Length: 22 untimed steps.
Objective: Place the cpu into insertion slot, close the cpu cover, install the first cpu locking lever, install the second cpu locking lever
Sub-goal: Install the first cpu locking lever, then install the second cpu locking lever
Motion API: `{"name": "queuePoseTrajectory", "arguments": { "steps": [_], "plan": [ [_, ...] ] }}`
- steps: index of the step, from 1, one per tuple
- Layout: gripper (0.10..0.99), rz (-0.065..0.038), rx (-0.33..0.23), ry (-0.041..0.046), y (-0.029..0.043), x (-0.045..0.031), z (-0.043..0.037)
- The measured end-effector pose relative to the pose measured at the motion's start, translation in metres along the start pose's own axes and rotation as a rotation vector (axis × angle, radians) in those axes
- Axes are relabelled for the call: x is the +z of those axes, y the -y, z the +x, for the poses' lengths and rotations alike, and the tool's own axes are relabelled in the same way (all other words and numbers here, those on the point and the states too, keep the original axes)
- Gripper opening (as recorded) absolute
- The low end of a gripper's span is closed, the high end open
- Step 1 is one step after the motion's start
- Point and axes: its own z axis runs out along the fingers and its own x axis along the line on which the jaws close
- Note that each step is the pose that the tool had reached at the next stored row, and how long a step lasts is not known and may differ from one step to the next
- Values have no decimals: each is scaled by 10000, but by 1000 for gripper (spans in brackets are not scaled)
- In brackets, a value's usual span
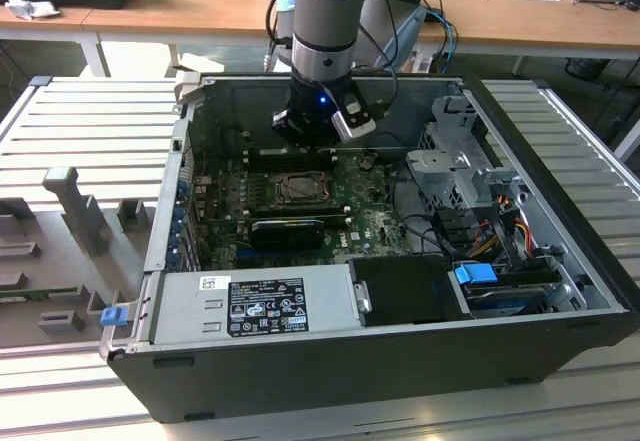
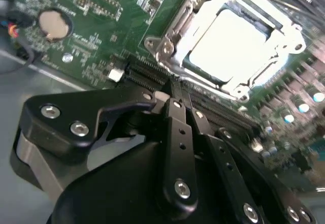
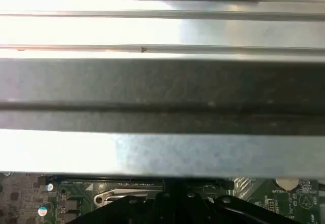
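Second wrist view: the gripper (image 2: 175, 94) is seen pinched closed w/ nothing held, parked just short of the insertion slot (image 2: 234, 41), where the cpu (image 2: 228, 38) is already seated under the lowered cpu cover (image 2: 175, 28).

Exterior view high over open computer case (image 1: 400, 361); both wrist views close, sharing green circuit board (image 2: 101, 36).

Closed gripper (image 2: 175, 93) just beside cpu (image 2: 231, 38) in insertion slot (image 2: 175, 31)
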Motion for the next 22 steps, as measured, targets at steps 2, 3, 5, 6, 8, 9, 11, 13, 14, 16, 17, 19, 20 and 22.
{"name": "queuePoseTrajectory", "arguments": {
  "steps": [2, 3, 5, 6, 8, 9, 11, 13, 14, 16, 17, 19, 20, 22],
  "plan": [
    [106, 4, -1, -1, -4, -34, -1],
    [106, 8, -2, 0, 0, -35, -2],
    [106, 21, 0, -1, 13, -37, -1],
    [106, 25, 0, 0, 15, -37, -1],
    [106, 41, 0, -2, 22, -39, -1],
    [106, 44, 0, -1, 25, -39, -1],
    [106, 46, 1, -1, 30, -39, -1],
    [106, 49, 0, -1, 34, -40, -1],
    [106, 49, 0, -1, 36, -40, -1],
    [106, 51, 0, -2, 39, -40, 0],
    [106, 52, 1, -1, 40, -41, 0],
    [106, 54, 0, -2, 43, -41, 0],
    [106, 55, 0, -1, 46, -41, 0],
    [106, 56, 0, -1, 78, -46, 0]
  ]
}}
